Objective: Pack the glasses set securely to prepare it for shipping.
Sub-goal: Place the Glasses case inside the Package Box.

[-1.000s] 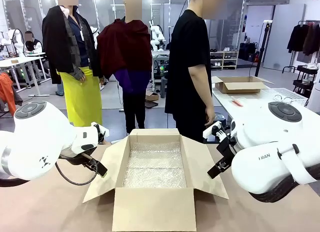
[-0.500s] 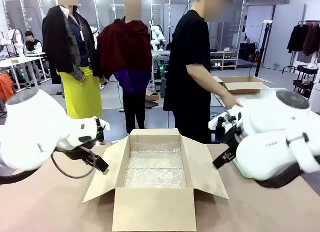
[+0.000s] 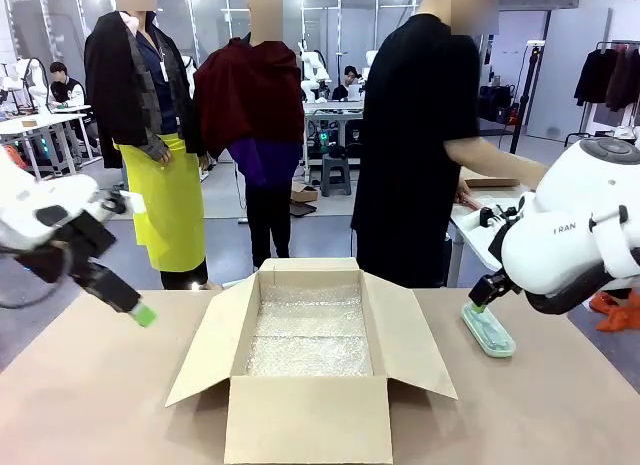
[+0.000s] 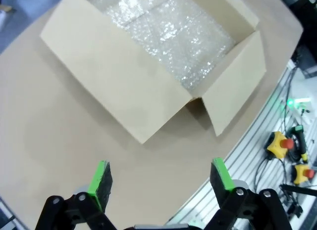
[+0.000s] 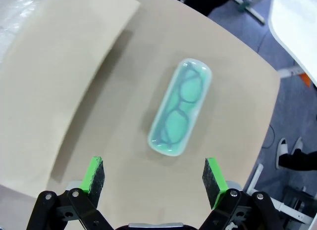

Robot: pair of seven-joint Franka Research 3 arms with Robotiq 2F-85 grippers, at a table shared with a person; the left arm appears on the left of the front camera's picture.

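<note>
A mint green glasses case (image 3: pixel 488 330) with a clear lid lies flat on the table to the right of the open cardboard box (image 3: pixel 310 405). Glasses show through the lid in the right wrist view. My right gripper (image 3: pixel 482 291) hovers open well above the table. Its fingers (image 5: pixel 94 174) stand wide apart, short of the mint case (image 5: pixel 181 107), with nothing between them. My left gripper (image 3: pixel 140 310) hangs open above the table left of the box, its pads (image 4: pixel 100 178) spread over bare tabletop. The box (image 4: pixel 163 57) is lined with bubble wrap (image 3: pixel 308 335).
A person in black (image 3: pixel 415 145) stands at the far side, reaching toward a white side table (image 3: pixel 470 220) on the right. The box's flaps (image 3: pixel 205 345) splay outward. A flap (image 5: pixel 54 67) lies left of the case. Emergency-stop buttons (image 4: pixel 280 143) sit past the table's edge.
Both arms have swung outward from the box, the left to the left and the right to the right. The mint case now shows beyond the right gripper. The person turned toward the side table.
</note>
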